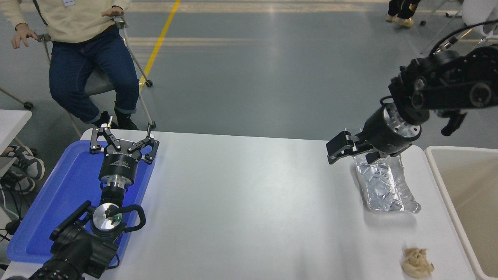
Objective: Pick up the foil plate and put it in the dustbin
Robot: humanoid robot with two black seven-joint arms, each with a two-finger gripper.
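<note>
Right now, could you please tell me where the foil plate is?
In the head view, the foil plate lies on the white table's right side, beside the dustbin, just under the right hand.

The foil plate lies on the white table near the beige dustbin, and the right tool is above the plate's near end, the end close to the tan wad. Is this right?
Not quite. In the head view the right tool is above the far end of the foil plate, the end away from the tan wad. The rest is right: the plate lies on the white table near the beige dustbin.
</note>
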